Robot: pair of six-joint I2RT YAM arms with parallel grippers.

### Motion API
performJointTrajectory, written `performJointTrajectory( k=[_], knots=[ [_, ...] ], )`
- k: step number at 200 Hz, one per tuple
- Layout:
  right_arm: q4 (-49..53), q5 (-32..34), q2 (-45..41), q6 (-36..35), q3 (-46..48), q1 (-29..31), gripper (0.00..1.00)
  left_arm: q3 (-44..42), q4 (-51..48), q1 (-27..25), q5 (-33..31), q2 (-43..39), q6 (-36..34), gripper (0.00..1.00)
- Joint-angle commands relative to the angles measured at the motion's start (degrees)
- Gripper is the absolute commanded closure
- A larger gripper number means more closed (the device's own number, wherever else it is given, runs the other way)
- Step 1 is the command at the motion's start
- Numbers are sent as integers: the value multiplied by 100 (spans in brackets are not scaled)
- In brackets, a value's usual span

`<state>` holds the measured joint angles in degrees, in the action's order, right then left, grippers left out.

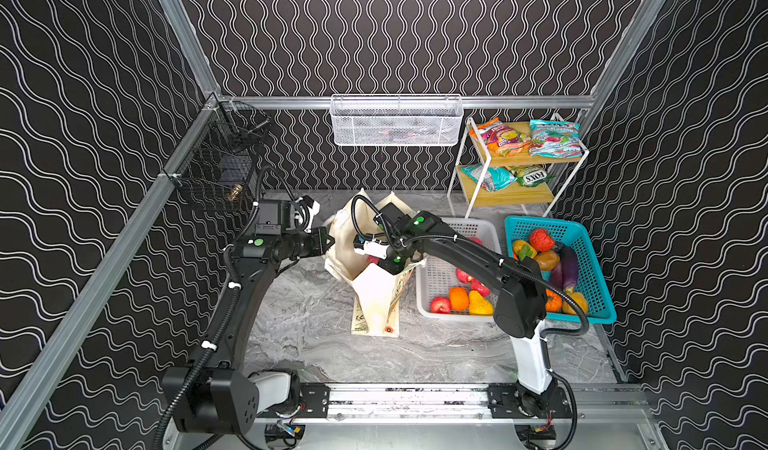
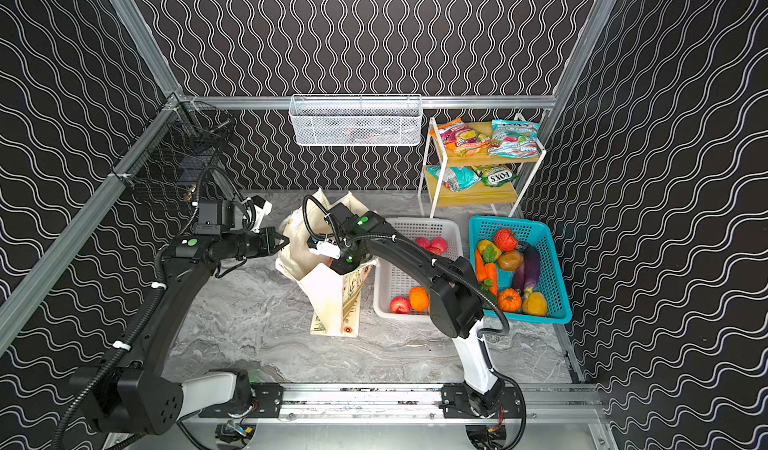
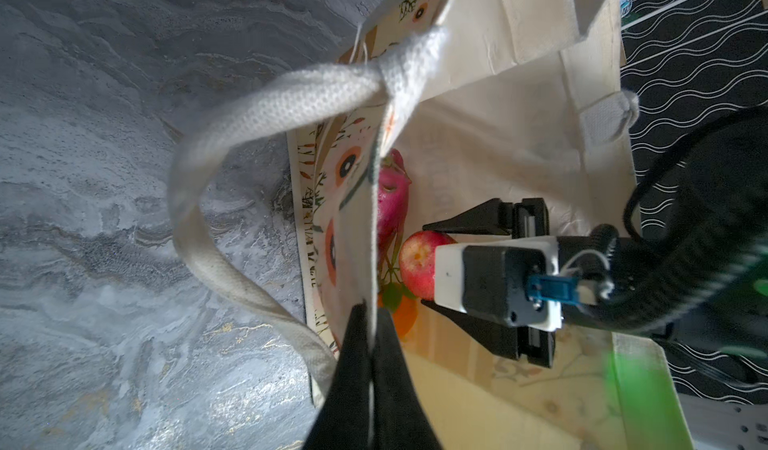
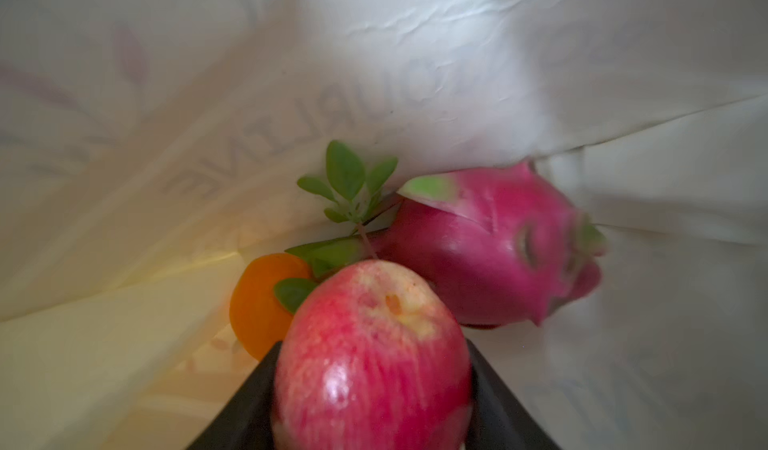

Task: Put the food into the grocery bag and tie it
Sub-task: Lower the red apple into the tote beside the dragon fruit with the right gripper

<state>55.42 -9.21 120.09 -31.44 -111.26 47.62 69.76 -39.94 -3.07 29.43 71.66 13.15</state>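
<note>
Grocery bag (image 3: 498,156), rim pinched in your left gripper (image 3: 372,317); your right gripper (image 4: 372,369) clasps an apple (image 4: 374,319) inside, dragon fruit (image 4: 490,252) and orange (image 4: 257,302) lying just beyond it.

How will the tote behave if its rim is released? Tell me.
Likely floppy: the tote wall creases and its strap droops limp. Released by the left gripper pinching its rim, the mouth would probably sag shut.

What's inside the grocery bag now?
A dragon fruit and an orange lie at the bottom of the grocery bag; the right gripper holds a red apple over them. Anything beneath is hidden.
</note>
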Motion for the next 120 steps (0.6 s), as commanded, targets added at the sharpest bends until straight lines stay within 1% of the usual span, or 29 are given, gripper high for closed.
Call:
performJointTrajectory(
  k=[1,96,120],
  knots=[
    [144,-145,123,-161,-25,11,47,-6,198,6,107,-4,-58,100],
    [215,-39,652,-240,32,-59,42,22,156,4,45,-12,-92,100],
    [254,35,716,-248,53,-68,39,3,145,8,19,-73,-84,100]
  ],
)
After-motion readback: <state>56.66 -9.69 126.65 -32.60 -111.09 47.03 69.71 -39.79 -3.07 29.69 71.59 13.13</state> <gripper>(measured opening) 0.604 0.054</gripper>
